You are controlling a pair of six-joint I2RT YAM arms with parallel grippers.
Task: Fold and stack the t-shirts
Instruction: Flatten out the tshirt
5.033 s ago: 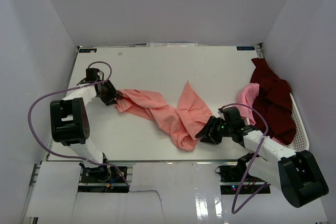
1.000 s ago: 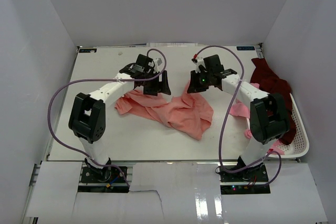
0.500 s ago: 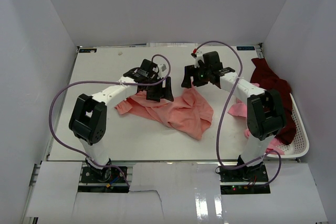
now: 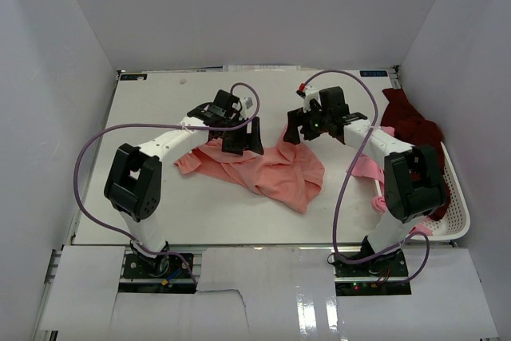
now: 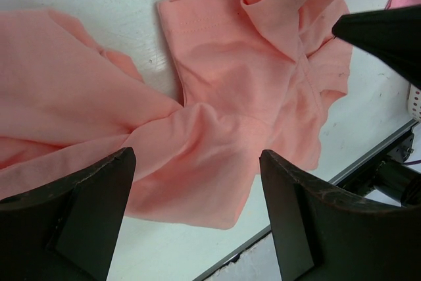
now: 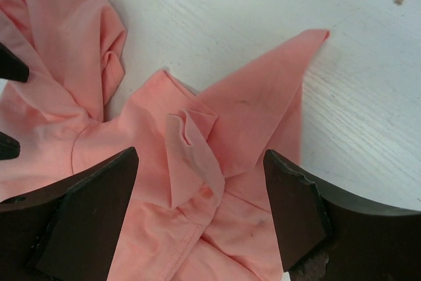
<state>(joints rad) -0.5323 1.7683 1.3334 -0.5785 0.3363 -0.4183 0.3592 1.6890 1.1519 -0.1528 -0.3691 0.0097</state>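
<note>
A salmon-pink t-shirt lies crumpled in the middle of the white table. Both grippers hover over its far edge. My left gripper is open above the shirt's bunched middle, with nothing between its fingers. My right gripper is open too, over a folded corner and hem of the same shirt. In the left wrist view the gripper frames cloth and the table's near edge. In the right wrist view the gripper frames a small raised fold. A dark maroon t-shirt and a lighter pink one lie at the right.
A white slotted basket stands at the table's right edge, with the maroon and lighter pink shirts draped in and over it. White walls close in the table on three sides. Purple cables loop beside both arms.
My right gripper has opened and moved to the shirt's far edge. The left gripper opened wider and shifted to the right.
</note>
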